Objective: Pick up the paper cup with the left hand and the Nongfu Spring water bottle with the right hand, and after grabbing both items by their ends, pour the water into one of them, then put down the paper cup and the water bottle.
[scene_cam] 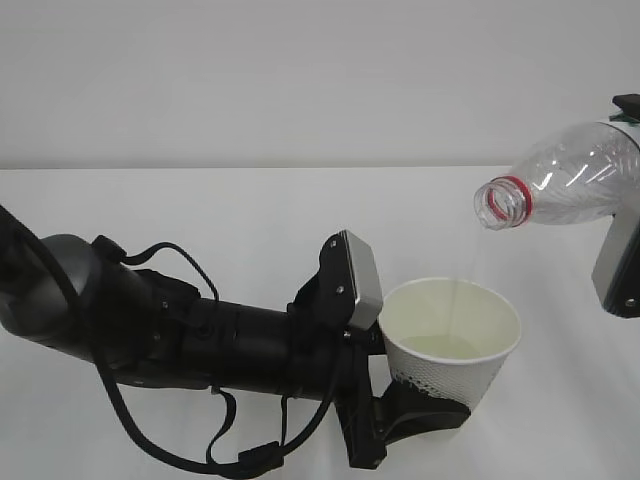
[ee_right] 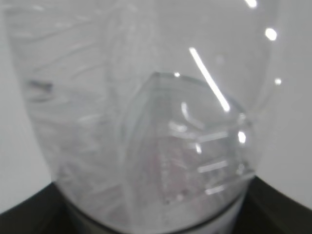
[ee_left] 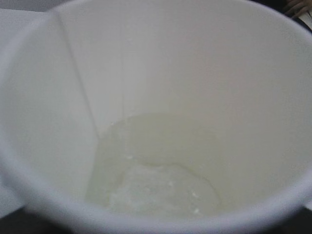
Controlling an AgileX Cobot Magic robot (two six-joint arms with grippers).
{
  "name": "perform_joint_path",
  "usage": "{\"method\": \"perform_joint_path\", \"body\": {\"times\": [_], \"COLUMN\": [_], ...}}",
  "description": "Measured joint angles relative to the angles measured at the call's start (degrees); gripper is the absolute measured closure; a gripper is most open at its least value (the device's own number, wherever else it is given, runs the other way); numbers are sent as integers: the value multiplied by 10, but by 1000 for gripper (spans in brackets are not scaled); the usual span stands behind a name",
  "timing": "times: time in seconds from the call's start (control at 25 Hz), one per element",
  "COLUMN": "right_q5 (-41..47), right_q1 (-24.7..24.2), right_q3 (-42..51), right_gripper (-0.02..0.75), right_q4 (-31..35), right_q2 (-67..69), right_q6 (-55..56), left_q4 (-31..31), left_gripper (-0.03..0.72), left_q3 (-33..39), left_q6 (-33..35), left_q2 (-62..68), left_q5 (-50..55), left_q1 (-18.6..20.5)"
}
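My left gripper [scene_cam: 425, 405] is clamped on the lower wall of the small white paper cup [scene_cam: 452, 345] with its dotted, textured side. I hold it upright just above the white table [scene_cam: 200, 220], near the middle of the exterior view. From my left wrist the cup's cream inside [ee_left: 161, 97] fills nearly everything, and a shallow pool of clear water [ee_left: 156, 180] lies on the bottom.

My right gripper [scene_cam: 622, 200] sits at the right edge of the exterior view — its fingers are mostly out of frame there, but it carries the clear ribbed plastic water bottle [scene_cam: 565, 175] by its far end. The bottle is tipped past level, its open mouth with the red neck ring [scene_cam: 505, 203] pointing down and left, above and just right of the cup's rim. A thin thread of water [scene_cam: 455, 300] falls into the cup. From my right wrist I look along the bottle's transparent body [ee_right: 146, 122] — blurred, with bright glints.
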Motion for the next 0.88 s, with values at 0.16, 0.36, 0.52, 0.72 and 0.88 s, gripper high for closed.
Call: {"method": "perform_joint_path", "body": {"times": [0.16,0.36,0.52,0.72,0.88], "right_q5": [0,-3,-3,-3,-3], "right_q1": [0,0,0,0,0], "right_q3": [0,0,0,0,0], "right_gripper": [223,223,223,223,223], "right_q4": [0,0,0,0,0], "right_q2": [0,0,0,0,0], "right_q6": [0,-5,-7,-10,-11], "left_q4": [0,0,0,0,0], "left_gripper": [172,172,172,175,175], "left_q3": [0,0,0,0,0], "left_q6": [0,0,0,0,0], "left_q2": [0,0,0,0,0], "left_q5": [0,0,0,0,0], "left_q1": [0,0,0,0,0]}}
